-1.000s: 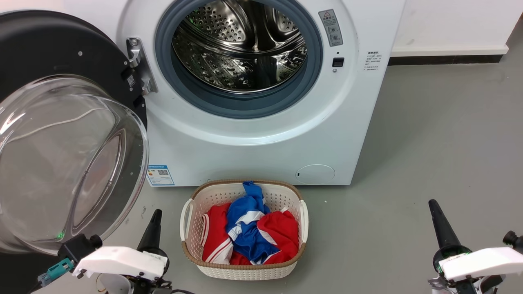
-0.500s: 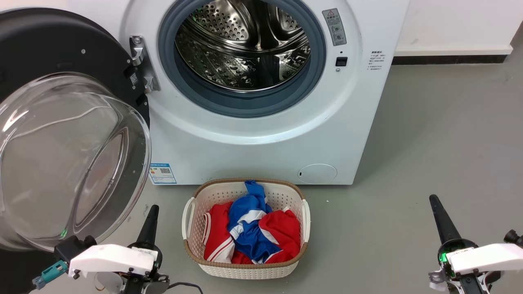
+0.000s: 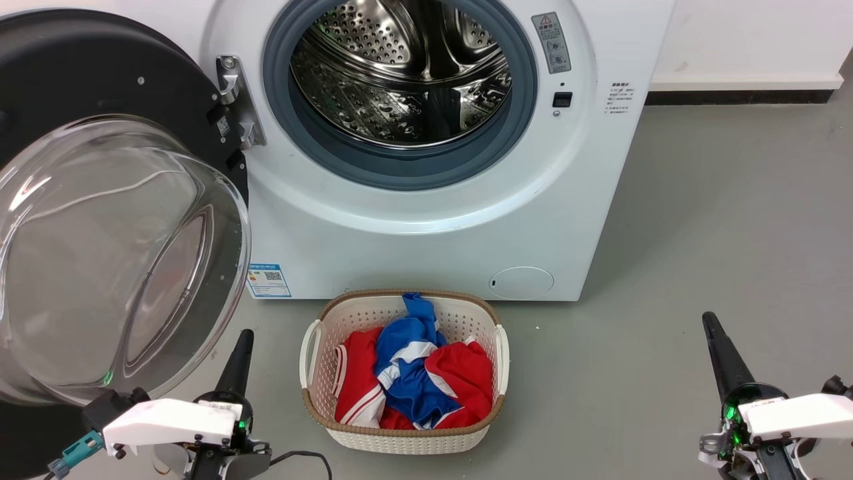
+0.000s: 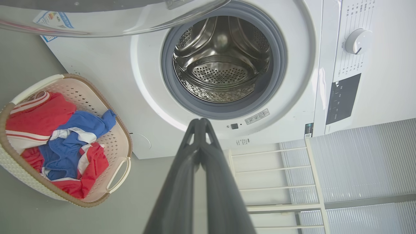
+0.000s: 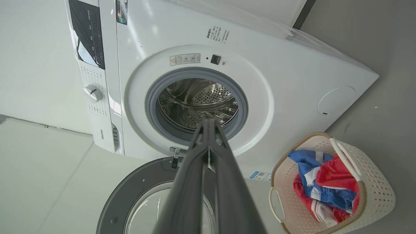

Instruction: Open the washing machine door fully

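Note:
The washing machine door point(image 3: 113, 253), a black disc with a clear glass bowl, stands swung out to the left of the white washing machine point(image 3: 433, 233). The steel drum opening point(image 3: 400, 80) is uncovered. My left gripper point(image 3: 244, 337) is shut on nothing, in the air just below the door's glass edge and apart from it. My right gripper point(image 3: 710, 323) is shut and empty at the lower right, far from the door. The left wrist view shows the left gripper point(image 4: 200, 122) pointing at the drum, with the door point(image 4: 97, 19) overhead. In the right wrist view, the right gripper point(image 5: 208, 123) overlaps the door point(image 5: 136, 195).
A white basket point(image 3: 310, 347) of red and blue clothes sits on the grey floor in front of the machine, between my two arms. The basket point(image 4: 120, 169) is right of the left fingers. A white rack point(image 4: 269, 175) stands beside the machine. Open floor lies right of the machine.
The whole head picture has shifted slightly to the right, so the camera moved. My left gripper has drifted a little left, away from the basket. The door looks unmoved.

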Motion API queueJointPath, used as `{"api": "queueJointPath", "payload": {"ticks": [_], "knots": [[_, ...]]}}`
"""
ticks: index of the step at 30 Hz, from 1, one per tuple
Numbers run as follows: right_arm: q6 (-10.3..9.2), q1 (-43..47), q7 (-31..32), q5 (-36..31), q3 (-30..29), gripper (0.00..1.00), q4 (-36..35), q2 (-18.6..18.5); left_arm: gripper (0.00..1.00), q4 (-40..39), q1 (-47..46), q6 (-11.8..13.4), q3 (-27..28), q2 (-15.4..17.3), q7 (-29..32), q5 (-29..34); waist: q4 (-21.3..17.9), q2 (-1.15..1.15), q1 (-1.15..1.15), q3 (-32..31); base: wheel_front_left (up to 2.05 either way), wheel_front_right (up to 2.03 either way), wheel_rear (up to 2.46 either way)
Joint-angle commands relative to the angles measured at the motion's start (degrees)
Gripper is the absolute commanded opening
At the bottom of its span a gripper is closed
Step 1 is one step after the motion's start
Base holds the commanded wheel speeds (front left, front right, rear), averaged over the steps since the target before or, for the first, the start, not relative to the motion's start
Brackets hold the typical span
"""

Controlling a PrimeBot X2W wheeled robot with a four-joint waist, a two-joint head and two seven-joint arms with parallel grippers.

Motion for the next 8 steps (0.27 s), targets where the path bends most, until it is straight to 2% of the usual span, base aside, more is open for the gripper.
{"api": "queueJointPath", "payload": {"ticks": [1,8], "knots": [[0.00,-1.30,0.27,1.34,-0.12,0.00,0.01,-0.03,0.00,-0.12,-1.33,-0.49,0.56,-0.22,0.41,-1.02,0.04,0.00,0.00,0.02,0.00,0.00,0.00],[0.00,-1.81,0.50,4.82,-0.24,0.00,0.71,-0.03,0.00,0.26,-1.49,-1.40,1.67,-0.77,1.03,-3.76,0.28,0.00,0.00,0.11,0.00,0.00,0.00]]}}
